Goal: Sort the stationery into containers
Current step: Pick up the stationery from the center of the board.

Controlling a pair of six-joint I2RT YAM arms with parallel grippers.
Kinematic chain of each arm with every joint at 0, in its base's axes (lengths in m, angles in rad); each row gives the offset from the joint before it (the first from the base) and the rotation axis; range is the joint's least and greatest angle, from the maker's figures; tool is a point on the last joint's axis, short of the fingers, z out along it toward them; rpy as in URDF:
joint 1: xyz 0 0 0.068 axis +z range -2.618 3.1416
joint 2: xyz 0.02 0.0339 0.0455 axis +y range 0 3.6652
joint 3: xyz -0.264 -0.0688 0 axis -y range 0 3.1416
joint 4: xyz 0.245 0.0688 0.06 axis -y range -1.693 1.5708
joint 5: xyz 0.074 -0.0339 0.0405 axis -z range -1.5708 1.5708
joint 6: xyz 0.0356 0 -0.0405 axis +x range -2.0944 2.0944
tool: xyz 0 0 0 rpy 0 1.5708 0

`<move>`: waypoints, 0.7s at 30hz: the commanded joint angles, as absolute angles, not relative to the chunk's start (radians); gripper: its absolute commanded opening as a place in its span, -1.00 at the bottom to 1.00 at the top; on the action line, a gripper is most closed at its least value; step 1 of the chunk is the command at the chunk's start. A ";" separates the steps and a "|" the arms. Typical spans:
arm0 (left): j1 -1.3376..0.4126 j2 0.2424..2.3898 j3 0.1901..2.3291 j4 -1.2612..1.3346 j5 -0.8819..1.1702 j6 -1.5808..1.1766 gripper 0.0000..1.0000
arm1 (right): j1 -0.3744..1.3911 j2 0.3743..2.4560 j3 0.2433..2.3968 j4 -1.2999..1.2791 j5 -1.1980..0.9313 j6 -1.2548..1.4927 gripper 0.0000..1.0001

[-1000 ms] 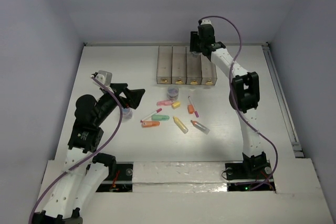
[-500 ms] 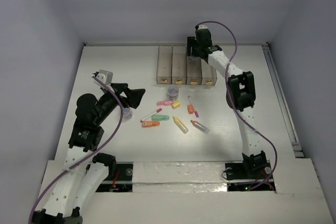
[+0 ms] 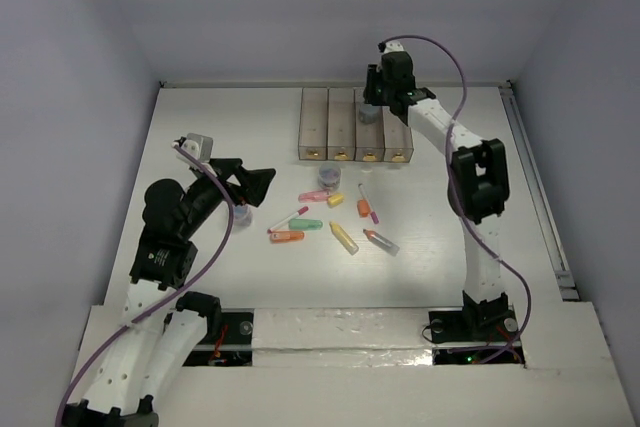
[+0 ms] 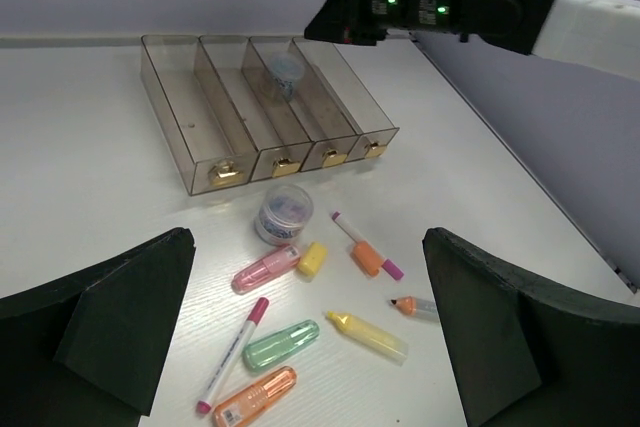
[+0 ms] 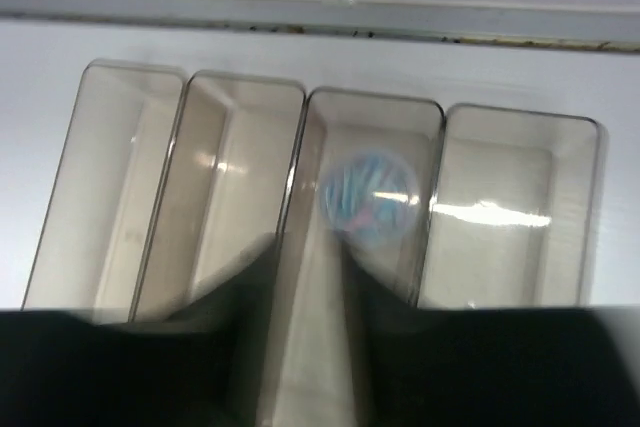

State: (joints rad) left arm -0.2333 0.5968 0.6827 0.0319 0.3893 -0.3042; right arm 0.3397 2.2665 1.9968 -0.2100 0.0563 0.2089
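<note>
**One tub binned, most stationery still to be sorted**

A single clear round tub with bluish bits in it is seen inside the third bin from the left of the containers (image 3: 313, 125). The other three bins look empty. The right gripper (image 5: 306, 259) is held just above that bin, fingers slightly apart with nothing between them. The left gripper (image 3: 258, 184) is held wide open over the left of the table (image 3: 200, 127), empty.

A second tub (image 3: 328, 178) is left in front of the bins. The yellow marker (image 3: 344, 238), green marker (image 3: 306, 224), orange marker (image 3: 287, 236) and grey marker (image 3: 381, 242) are scattered nearby, so the sorting is judged barely begun.

Against half a second ago, the right wrist and elbow are shifted rightward, and the tub, then covered by the gripper, is exposed. Nothing on the table is displaced.
</note>
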 commanded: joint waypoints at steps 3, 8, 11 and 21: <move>-0.224 0.571 0.686 0.075 0.403 -0.302 0.98 | 0.457 1.919 1.650 -0.028 -0.006 0.250 -0.84; -0.224 0.561 0.684 0.080 0.408 -0.304 0.98 | 0.590 1.735 1.338 0.032 0.037 0.291 -0.79; -0.224 0.566 0.684 0.081 0.414 -0.307 0.98 | 0.655 1.635 1.165 0.083 0.060 0.342 -0.77; -0.224 0.574 0.683 0.081 0.419 -0.308 0.98 | 0.689 1.690 1.117 0.009 0.129 0.361 0.03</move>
State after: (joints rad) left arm -0.2333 0.5739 0.6823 0.0330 0.4004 -0.3046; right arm 0.6903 1.6520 1.0710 -0.0051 0.0864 0.3557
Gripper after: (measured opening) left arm 0.989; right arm 0.501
